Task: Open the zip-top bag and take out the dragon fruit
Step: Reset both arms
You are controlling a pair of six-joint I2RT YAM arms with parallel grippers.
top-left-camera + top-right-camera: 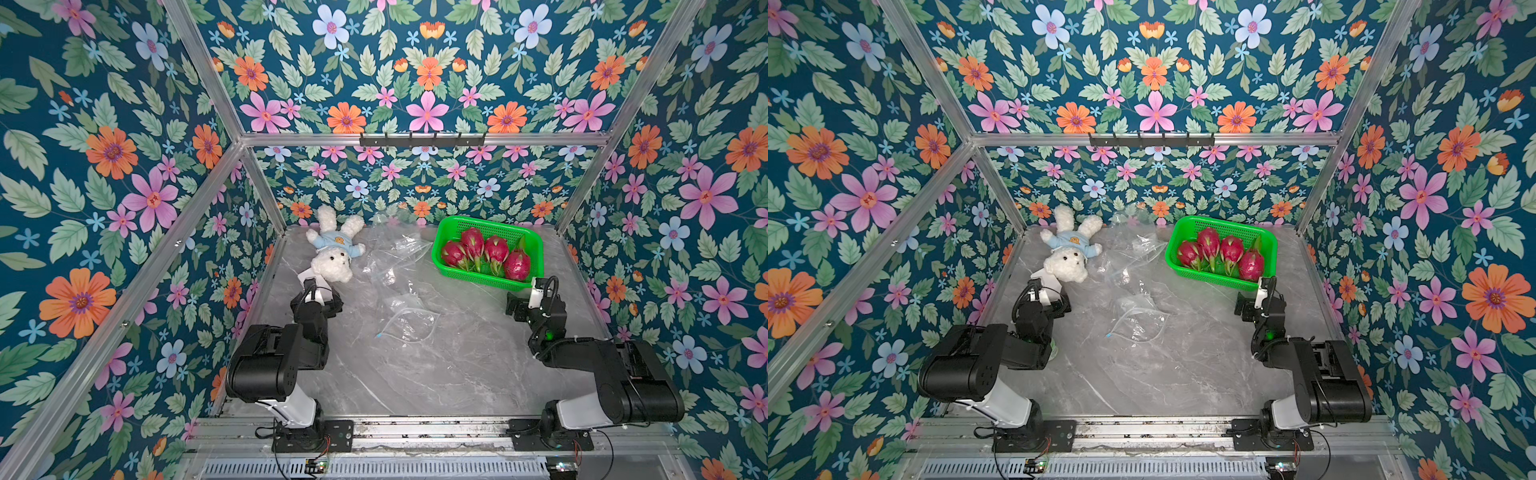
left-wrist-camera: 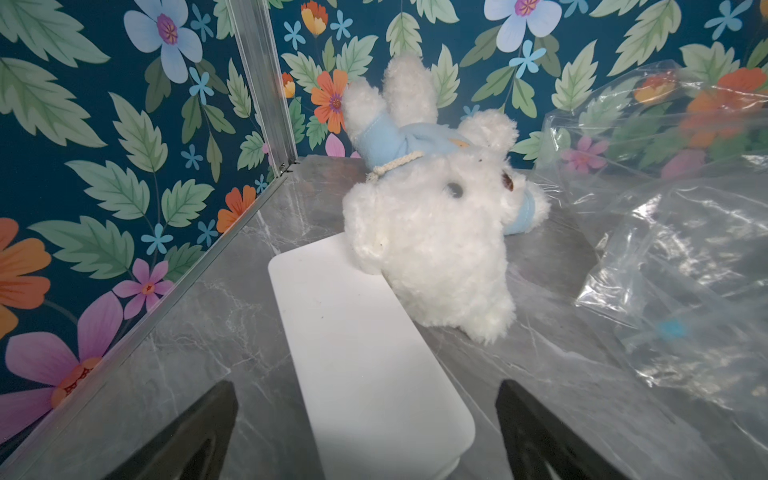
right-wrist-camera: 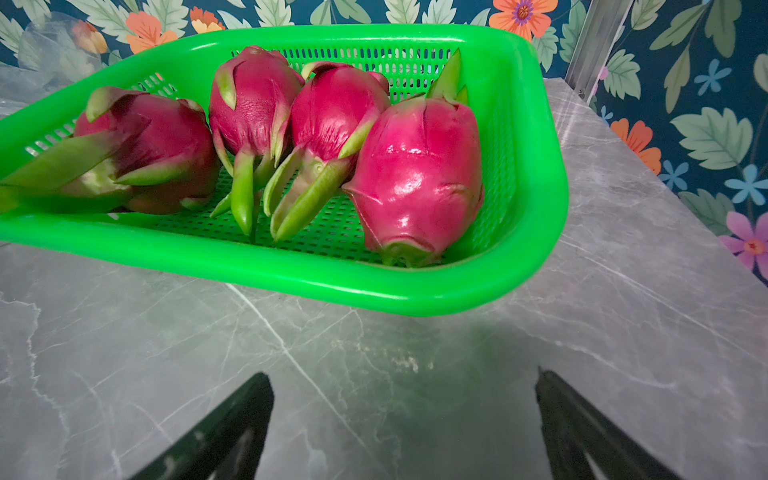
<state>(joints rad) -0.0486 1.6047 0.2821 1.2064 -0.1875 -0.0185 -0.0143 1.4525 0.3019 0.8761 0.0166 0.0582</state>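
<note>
Several magenta dragon fruit (image 1: 484, 253) (image 3: 417, 183) with green-tipped scales lie side by side in a green mesh basket (image 1: 536, 245) (image 3: 291, 276) at the back right. Clear zip-top bags lie crumpled and flat on the grey marble table: one (image 1: 411, 326) in the middle, another (image 1: 392, 249) (image 2: 685, 270) further back. My right gripper (image 3: 402, 374) (image 1: 525, 297) hovers open just in front of the basket with nothing between its fingers. On the left, my left gripper (image 2: 365, 384) (image 1: 311, 289) stands open over a white flat slab (image 2: 357, 332).
A white plush toy (image 1: 334, 249) (image 2: 432, 232) in a blue shirt lies at the back left, its head on the slab's far end. Floral walls with metal frame posts (image 2: 266, 83) close in the table on three sides. A black hook rail (image 1: 422, 140) hangs on the back wall.
</note>
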